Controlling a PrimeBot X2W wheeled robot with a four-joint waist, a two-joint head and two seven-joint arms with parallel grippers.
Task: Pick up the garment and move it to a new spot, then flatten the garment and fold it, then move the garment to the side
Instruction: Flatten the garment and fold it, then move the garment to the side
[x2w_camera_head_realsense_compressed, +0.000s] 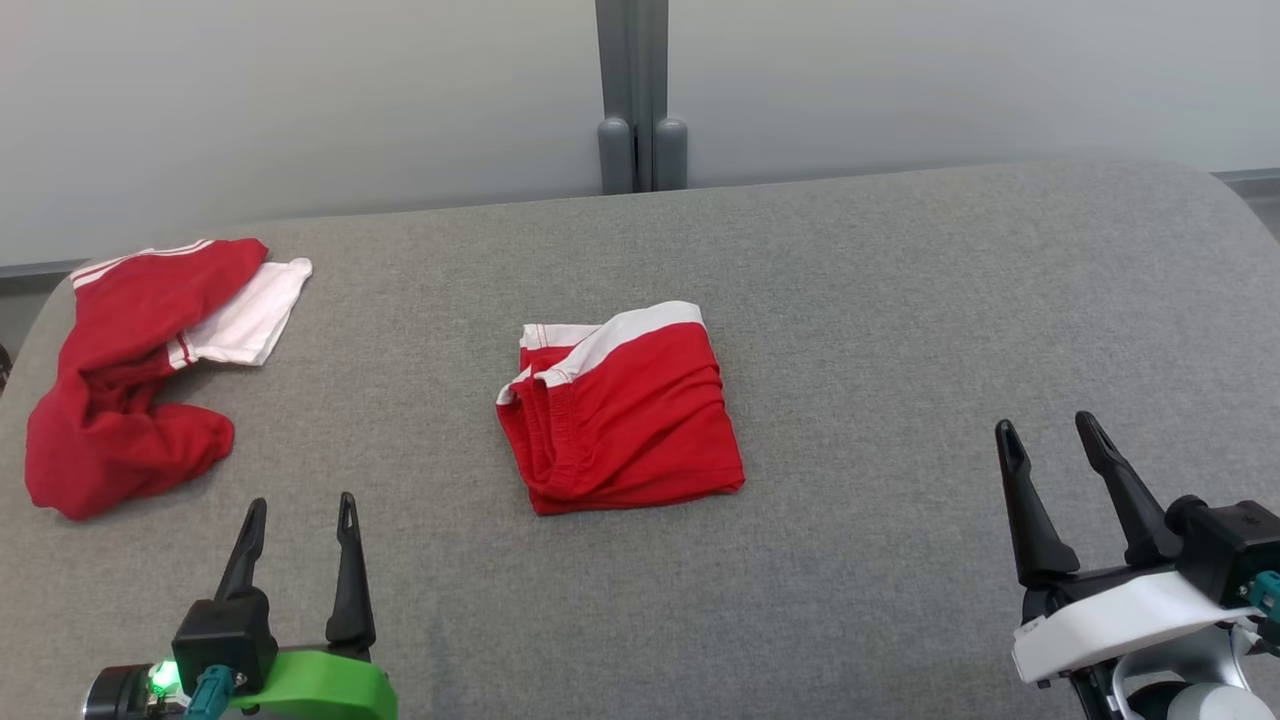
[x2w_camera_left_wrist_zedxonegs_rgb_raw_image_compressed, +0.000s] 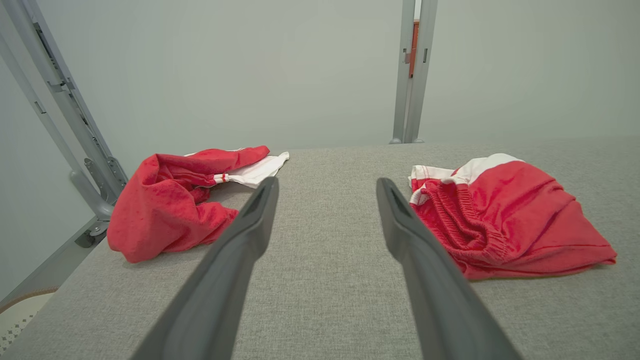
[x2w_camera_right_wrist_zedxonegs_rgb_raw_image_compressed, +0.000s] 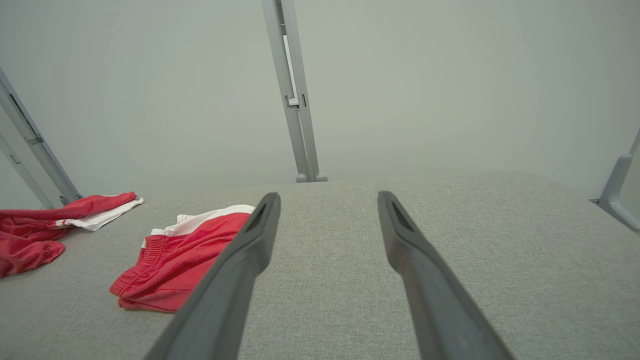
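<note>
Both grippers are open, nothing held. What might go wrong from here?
1. Pinching only the top layer could undo the folded red shorts with white trim.
2. The crumpled red-and-white garment lies near the left edge of the grey fabric table; the left gripper might snag it or push it off.

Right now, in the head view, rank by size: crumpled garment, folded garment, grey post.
1. Crumpled garment, sprawled widest.
2. Folded garment, only slightly smaller; nearly alike.
3. Grey post, clearly smallest, though it stands farthest back.

Green-based left claw, white-based right claw
</note>
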